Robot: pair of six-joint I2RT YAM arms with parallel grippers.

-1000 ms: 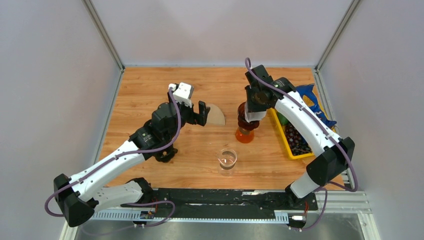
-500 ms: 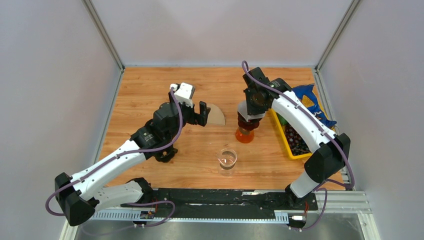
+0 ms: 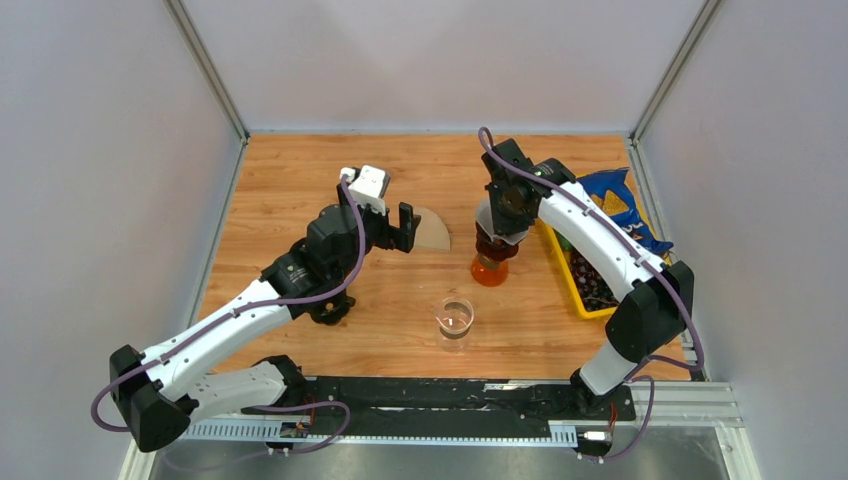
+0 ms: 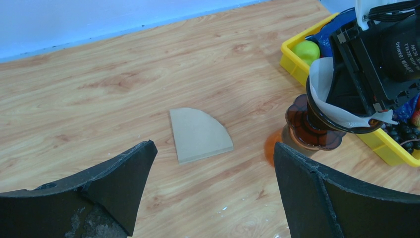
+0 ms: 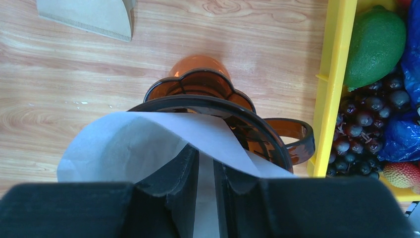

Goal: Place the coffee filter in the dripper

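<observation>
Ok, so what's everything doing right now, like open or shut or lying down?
Dripper, upright.
White filter, partly inside it, with the right fingers inside it.
Brown filter, lying flat on the table.
Glass, upright.
Left fingers, open, holding nothing.
Right fingers, slightly apart, inside the white filter.

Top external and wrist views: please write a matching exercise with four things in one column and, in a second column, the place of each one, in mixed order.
Things
A. white filter
B. brown filter
C. green fruit
D. glass

Places
1. in the yellow tray
2. standing upright, apart from everything else
3. lying flat on the table
4. around the right tool's fingertips, at the dripper

Pairs: A-4, B-3, C-1, D-2.
</observation>
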